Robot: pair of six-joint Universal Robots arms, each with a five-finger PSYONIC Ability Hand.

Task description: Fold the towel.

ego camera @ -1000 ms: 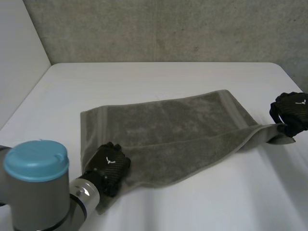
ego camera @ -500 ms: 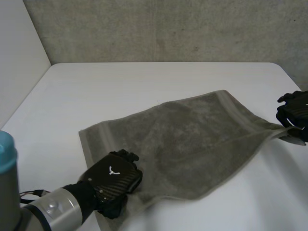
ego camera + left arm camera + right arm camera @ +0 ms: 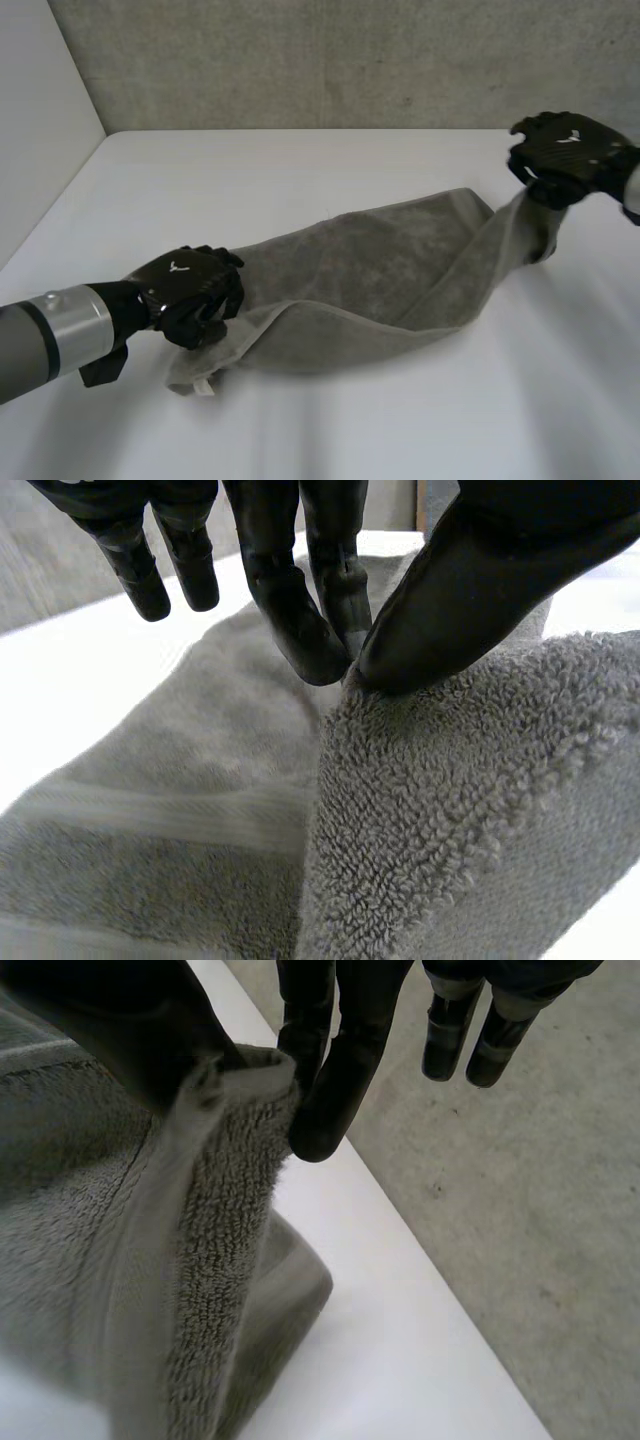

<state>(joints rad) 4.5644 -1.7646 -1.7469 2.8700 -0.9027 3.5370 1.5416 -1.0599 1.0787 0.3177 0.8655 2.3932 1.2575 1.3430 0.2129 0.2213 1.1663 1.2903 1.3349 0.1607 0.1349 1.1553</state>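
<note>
A grey-green towel [image 3: 370,280] hangs in a sagging band across the white table [image 3: 300,170], lifted at both ends. My left hand [image 3: 190,290] holds its near left corner above the table, thumb and fingers [image 3: 320,630] pinching the towel [image 3: 440,810]. My right hand [image 3: 565,150] is raised at the far right, pinching the towel's right corner [image 3: 235,1110] between thumb and fingers [image 3: 330,1100], and the cloth hangs down from it. The towel's middle rests on the table.
A grey concrete wall [image 3: 330,60] stands behind the table's far edge. The table's far edge runs behind my right hand, with the grey wall beyond it. Bare table lies in front of and behind the towel.
Both hands have lifted their towel corners off the table. The left hand moved up and away from me, the right hand rose and moved back. The flat towel now sags between them.
</note>
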